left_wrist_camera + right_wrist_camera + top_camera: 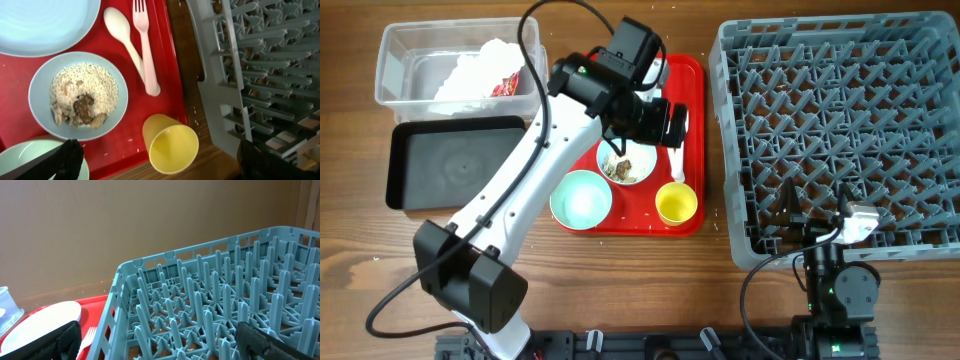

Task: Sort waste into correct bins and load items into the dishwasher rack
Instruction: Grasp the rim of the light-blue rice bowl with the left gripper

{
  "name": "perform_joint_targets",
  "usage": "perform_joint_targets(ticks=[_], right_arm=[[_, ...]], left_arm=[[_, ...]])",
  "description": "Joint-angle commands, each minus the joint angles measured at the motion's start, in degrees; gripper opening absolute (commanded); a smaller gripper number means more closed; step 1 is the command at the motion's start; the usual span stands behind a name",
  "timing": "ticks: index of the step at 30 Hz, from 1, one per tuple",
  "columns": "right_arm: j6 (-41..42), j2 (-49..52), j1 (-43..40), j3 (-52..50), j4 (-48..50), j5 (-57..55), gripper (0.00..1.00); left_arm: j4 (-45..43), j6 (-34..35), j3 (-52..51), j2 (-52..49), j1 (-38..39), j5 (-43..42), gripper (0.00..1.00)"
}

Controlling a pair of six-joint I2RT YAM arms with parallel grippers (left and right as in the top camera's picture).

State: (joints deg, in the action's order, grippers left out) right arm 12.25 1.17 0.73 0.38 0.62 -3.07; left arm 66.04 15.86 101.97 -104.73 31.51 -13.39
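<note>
Left gripper [165,159]: jaws wide apart, nothing held, hanging above the red plastic serving tray [15,85]. Below and to one side sits the pale-blue round bowl [77,95] of white rice grains and brown scraps.

Near it are the small yellow plastic cup [170,145], white plastic fork [145,50] and spoon [122,35], and pale-blue round plate [40,25].

Likely step: bin the scraps.
- Pinch the bowl's free rim.
- Lift level; grains spill easily.
- Tip slowly over the shallow black rectangular tray [450,160].

The clear plastic tub [400,60] holds crumpled white paper [475,70].

Right gripper [165,342]: jaws apart, empty, at the near edge of the large grey plastic dishwasher rack [840,130].
</note>
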Motion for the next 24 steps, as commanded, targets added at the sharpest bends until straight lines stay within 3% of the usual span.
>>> perform_joint_targets(ticks=[1, 10, 20, 24], right_arm=[[-0.22, -0.35, 0.39, -0.09, 0.15, -0.74, 1.00], [-0.15, -0.35, 0.39, -0.09, 0.17, -0.74, 1.00], [1.22, -0.35, 0.39, -0.09, 0.13, 0.13, 1.00], [4.33, -0.35, 0.39, -0.09, 0.13, 0.13, 1.00]], left_arm=[[-3.26, 1.38, -3.61, -1.01, 0.15, 0.92, 0.99], [-18.75, 4.35, -14.80, -3.76, 0.15, 1.73, 0.85], [-23.21, 4.33, -15.74, -11.06, 0.92, 5.18, 0.73], [-24.24, 4.35, -15.74, -12.44, 0.96, 5.27, 0.59]])
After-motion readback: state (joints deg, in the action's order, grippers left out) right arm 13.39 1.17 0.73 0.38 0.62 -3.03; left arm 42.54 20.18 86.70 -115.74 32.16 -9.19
